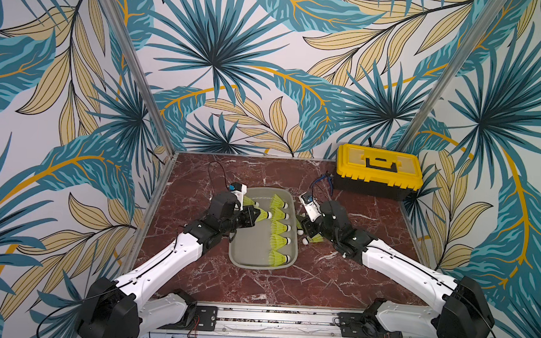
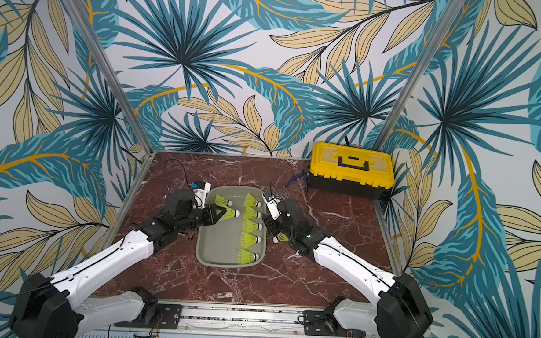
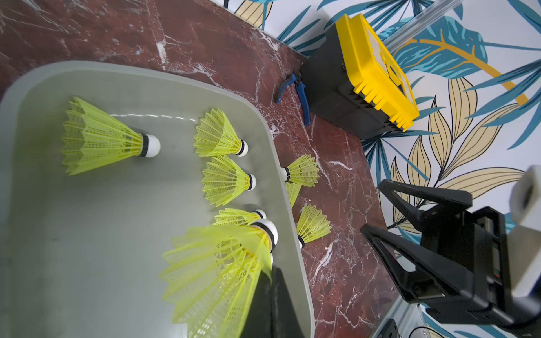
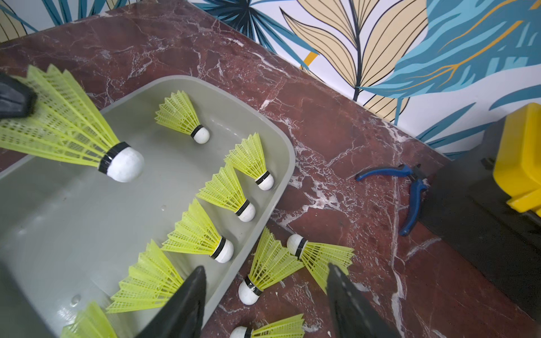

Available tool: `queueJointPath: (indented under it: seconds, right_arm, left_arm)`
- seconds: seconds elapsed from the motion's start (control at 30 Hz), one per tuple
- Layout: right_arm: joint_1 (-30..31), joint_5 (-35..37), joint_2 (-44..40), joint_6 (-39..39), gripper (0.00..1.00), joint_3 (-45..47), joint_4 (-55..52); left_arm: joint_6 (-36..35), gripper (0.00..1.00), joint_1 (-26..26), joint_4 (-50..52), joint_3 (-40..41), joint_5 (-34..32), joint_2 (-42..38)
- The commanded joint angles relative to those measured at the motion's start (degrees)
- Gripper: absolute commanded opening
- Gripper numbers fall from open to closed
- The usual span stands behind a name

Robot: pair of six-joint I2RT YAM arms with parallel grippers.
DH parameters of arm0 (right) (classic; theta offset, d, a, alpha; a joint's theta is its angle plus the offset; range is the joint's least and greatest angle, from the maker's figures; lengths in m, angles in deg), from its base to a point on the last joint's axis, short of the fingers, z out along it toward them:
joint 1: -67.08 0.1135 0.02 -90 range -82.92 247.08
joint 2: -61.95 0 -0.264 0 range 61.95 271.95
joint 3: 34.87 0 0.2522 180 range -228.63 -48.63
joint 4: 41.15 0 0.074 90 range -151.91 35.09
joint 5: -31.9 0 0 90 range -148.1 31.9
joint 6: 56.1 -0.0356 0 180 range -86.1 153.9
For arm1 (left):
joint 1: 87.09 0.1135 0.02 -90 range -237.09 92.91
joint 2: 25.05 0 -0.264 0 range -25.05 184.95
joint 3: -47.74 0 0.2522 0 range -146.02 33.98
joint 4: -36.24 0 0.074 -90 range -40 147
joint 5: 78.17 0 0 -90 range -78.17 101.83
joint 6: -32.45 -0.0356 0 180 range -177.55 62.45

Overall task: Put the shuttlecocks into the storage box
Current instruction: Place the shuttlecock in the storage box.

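Clenched shuttlecock in left gripper above storage box; hung right gripper agape over stray beside its rim.

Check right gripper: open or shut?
Open. In the right wrist view the right gripper has its fingers apart, either side of a shuttlecock lying on the table beside the storage box; nothing is clamped.
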Motion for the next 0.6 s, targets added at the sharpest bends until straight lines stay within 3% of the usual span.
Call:
queueJointPath:
  seconds: [0.0, 0.57]
  right_arm:
    - [0.17, 2.44, -2.2, -1.83, 0.65, 1.82, 1.02]
    - [0.15, 9.1, -8.78, -3.77, 0.65, 6.58, 1.92]
  left_arm:
    - [0.59, 0.0, 0.5, -1.96, 2.12, -0.84, 1.2]
    - [-4.65, 0.0, 6.76, -1.33, 1.21, 5.2, 10.75]
